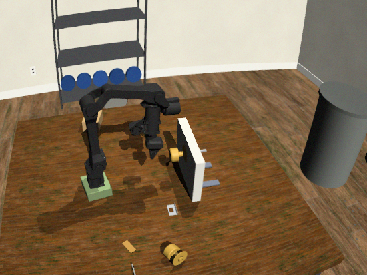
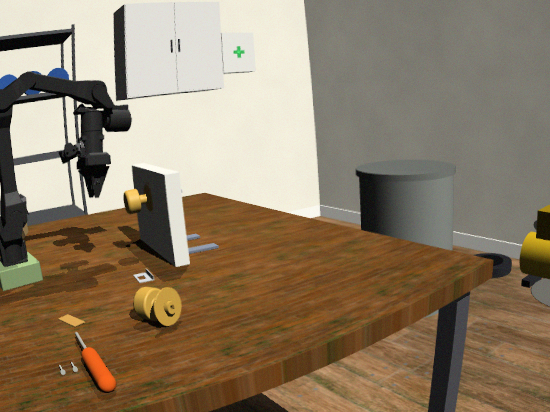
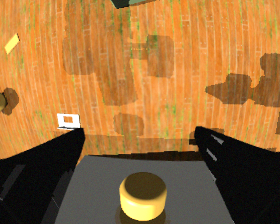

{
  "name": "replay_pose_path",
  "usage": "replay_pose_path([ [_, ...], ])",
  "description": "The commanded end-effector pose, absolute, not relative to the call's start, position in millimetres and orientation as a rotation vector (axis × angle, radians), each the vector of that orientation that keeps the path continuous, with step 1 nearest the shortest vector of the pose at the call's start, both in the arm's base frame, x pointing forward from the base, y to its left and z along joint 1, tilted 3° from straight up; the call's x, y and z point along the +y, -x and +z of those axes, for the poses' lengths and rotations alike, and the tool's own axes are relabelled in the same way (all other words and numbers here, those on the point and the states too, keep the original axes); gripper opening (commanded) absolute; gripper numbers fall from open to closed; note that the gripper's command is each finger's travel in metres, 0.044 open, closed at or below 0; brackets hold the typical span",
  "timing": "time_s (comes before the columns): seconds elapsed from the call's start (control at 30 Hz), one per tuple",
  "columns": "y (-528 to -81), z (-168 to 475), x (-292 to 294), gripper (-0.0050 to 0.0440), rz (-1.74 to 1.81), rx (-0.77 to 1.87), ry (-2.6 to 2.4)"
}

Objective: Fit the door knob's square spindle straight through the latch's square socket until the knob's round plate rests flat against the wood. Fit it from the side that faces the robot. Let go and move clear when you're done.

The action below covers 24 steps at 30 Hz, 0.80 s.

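Sticking out of the upright door panel (image 1: 193,155) on the side toward the arm, the yellow knob (image 1: 175,155) sits with its stem in the dark face; whether its plate lies flat against the wood cannot be told. Beside it and apart hangs the tool (image 1: 154,153), fingers spread wide and holding nothing (the wrist view shows the knob (image 3: 143,195) between them, untouched). A second knob (image 2: 157,306) lies on the surface (image 2: 300,272), near an orange screwdriver (image 2: 96,367). A grey bin (image 2: 406,202) stands on the floor, contents hidden.
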<state>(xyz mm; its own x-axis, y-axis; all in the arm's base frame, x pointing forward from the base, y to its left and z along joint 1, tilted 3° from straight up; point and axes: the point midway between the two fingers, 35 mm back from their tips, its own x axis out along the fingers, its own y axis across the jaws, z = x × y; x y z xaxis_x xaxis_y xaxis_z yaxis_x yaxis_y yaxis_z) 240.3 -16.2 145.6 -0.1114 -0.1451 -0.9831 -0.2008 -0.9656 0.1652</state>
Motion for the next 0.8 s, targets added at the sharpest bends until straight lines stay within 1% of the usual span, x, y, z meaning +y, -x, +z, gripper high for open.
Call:
replay_pose_path([
  [0.0,-241.2,164.5,-14.1,0.0440,2.262,0.401,2.074],
  [0.23,-242.0,182.7,-13.8,0.0440,2.278,0.399,2.062],
  [0.77,-237.0,218.9,-12.4,0.0440,2.104,0.363,2.235],
])
